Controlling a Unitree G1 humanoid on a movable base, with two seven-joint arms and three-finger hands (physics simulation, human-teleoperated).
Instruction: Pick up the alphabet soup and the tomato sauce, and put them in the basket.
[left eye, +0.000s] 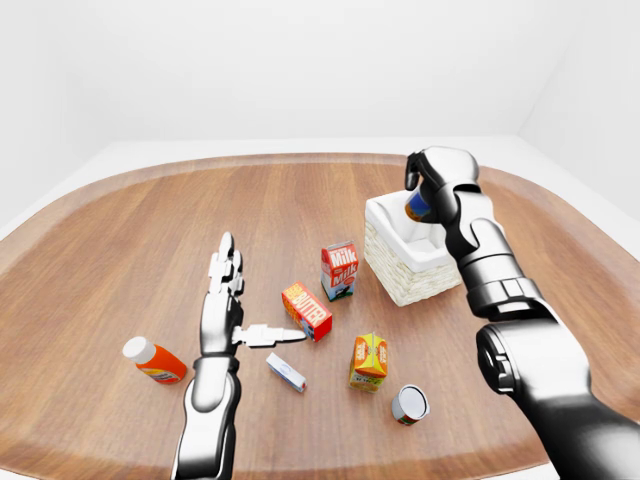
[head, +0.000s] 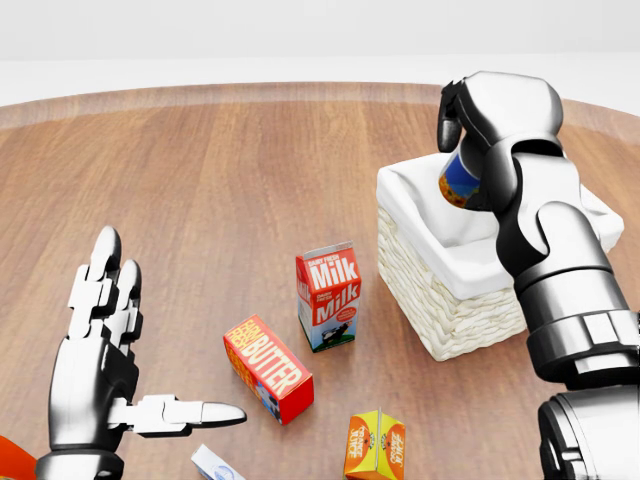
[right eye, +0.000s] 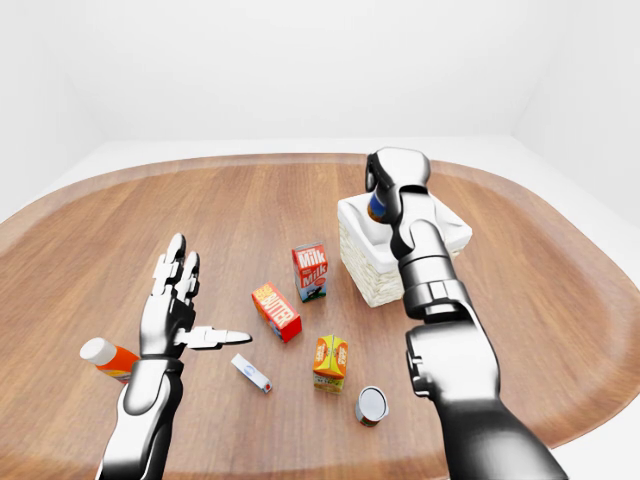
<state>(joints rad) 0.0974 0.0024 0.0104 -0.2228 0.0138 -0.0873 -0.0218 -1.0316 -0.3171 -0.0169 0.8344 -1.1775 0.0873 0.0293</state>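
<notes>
Head view: right hand (head: 480, 130) raised over basket (head: 450, 305), fingers curled round a can (head: 458, 180) with blue and orange label, can tilted, hanging above the white liner near basket's upper left part. Label too small to read; which of the two task cans cannot be told. Can not touching the liner as far as visible. Right forearm crossing basket's right side, hiding part of the rim.

Left hand (head: 105, 345) low at view's left, fingers straight and spread, thumb pointing right, nothing held, palm clear of all items. Butter box (head: 268, 368) just right of thumb tip, apart from it. Milk carton (head: 328, 296) upright between butter box and basket, near neither wall nor box edge in contact. Orange carton (head: 374, 446) at bottom edge, partly cut off.

Left-eye view: second can (left eye: 409, 404) lying on its side on table (left eye: 120, 240), metal end toward camera, just right of orange carton, well apart from basket; label not legible. Small white-blue box (left eye: 285, 372) lying flat below butter box. Orange bottle (left eye: 153, 360) with white cap lying left of left forearm, near but not touching.
</notes>
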